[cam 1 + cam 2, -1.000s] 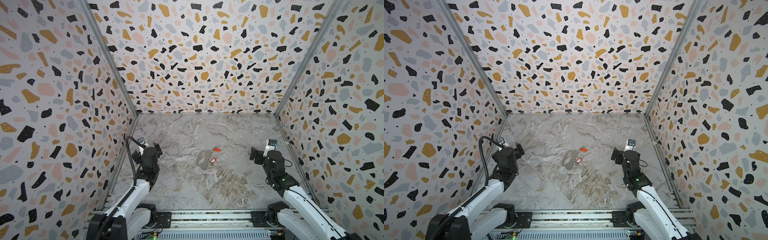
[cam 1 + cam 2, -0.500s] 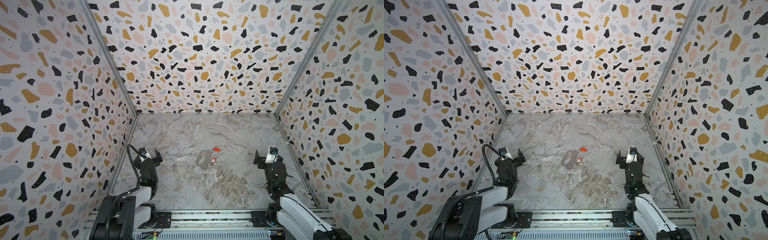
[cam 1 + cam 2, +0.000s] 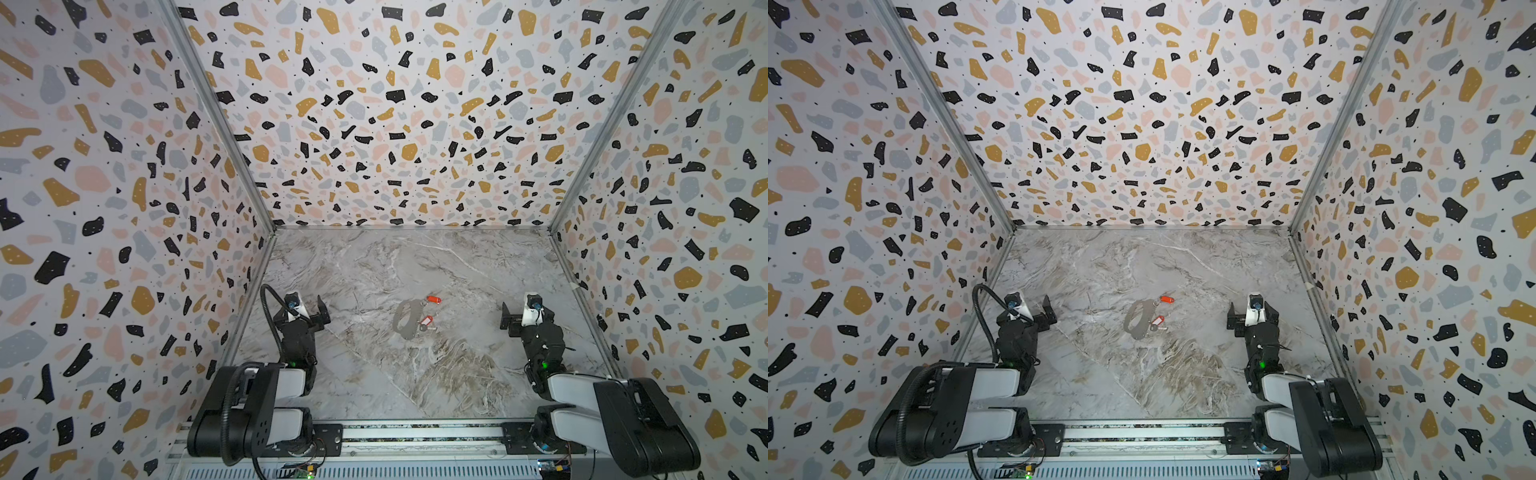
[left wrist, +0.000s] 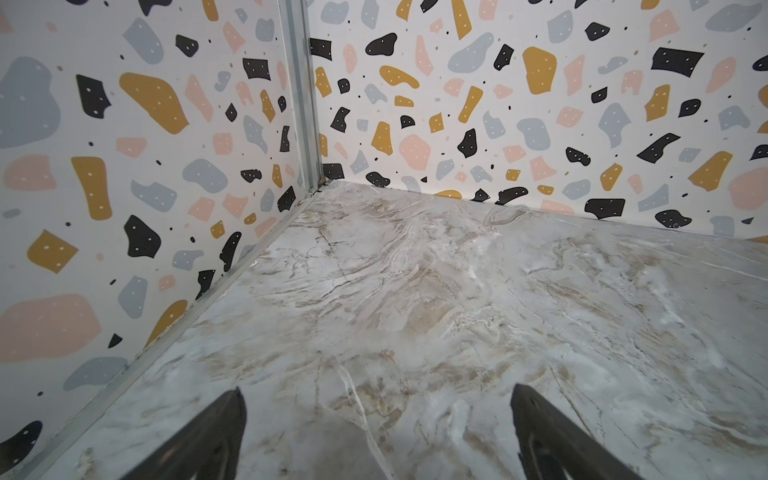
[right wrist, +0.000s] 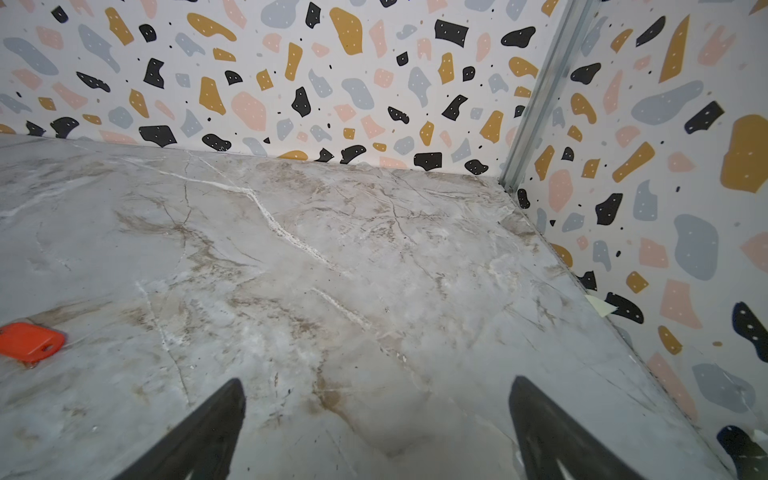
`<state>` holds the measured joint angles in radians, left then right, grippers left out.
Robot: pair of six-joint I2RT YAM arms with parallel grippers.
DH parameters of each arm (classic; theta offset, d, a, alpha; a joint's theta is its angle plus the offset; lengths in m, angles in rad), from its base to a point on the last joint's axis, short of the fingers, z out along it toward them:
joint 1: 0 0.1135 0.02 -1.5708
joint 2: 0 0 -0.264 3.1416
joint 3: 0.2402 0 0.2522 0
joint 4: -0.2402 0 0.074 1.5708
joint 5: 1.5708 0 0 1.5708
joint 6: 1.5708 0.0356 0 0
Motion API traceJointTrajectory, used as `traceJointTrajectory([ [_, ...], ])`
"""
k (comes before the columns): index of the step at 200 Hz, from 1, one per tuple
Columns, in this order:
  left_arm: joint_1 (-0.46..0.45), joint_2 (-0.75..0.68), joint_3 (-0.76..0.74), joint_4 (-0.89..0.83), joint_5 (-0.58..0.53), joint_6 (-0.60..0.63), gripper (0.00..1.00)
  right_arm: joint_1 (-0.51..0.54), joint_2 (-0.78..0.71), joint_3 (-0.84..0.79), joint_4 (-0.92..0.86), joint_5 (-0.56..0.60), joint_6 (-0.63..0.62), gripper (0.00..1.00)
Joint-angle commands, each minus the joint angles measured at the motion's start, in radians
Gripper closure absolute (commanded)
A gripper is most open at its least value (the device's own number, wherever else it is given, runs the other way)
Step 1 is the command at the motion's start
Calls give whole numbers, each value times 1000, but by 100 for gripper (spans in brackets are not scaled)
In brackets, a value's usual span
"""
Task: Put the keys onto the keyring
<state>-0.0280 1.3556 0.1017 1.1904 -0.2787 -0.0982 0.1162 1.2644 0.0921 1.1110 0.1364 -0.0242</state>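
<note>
Midway across the marble table (image 3: 436,374), between my two arms, the keyring (image 3: 406,319) lies flat; I see it in both top views. Both keys (image 3: 424,327) sit against its right side. One red tag (image 3: 433,299) is by the far end, and the second tag (image 3: 1157,321) is just beside the near half, with a bit of silvery metal poking out next to it. I cannot tell whether either is threaded onto the loop.

My left claw (image 3: 308,308) sits near the left wall (image 3: 124,249), well apart from the keyring. Its jaws are spread wide with nothing between them, and its wrist view shows only bare marble between the fingers (image 4: 216,432). My right claw (image 3: 519,316) is near the right wall (image 3: 665,249), likewise wide and empty, well apart from the keys. Its wrist view catches just one red tag at the frame's edge, off to the side of the fingers.
</note>
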Motion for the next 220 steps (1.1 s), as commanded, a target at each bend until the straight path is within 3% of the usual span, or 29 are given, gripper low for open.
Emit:
traceJointTrajectory([
  [1,3,38,0,135,-17,0,1,-7,79,42,150,-44,-8,1],
  [33,-1,36,15,98,-32,2,0,-6,241,69,273,-28,-8,1],
  [49,-5,37,18,90,-40,3,0,-16,224,109,143,-38,9,1],
  [220,-21,33,20,84,-65,10,0,-24,227,110,148,-47,12,1],
])
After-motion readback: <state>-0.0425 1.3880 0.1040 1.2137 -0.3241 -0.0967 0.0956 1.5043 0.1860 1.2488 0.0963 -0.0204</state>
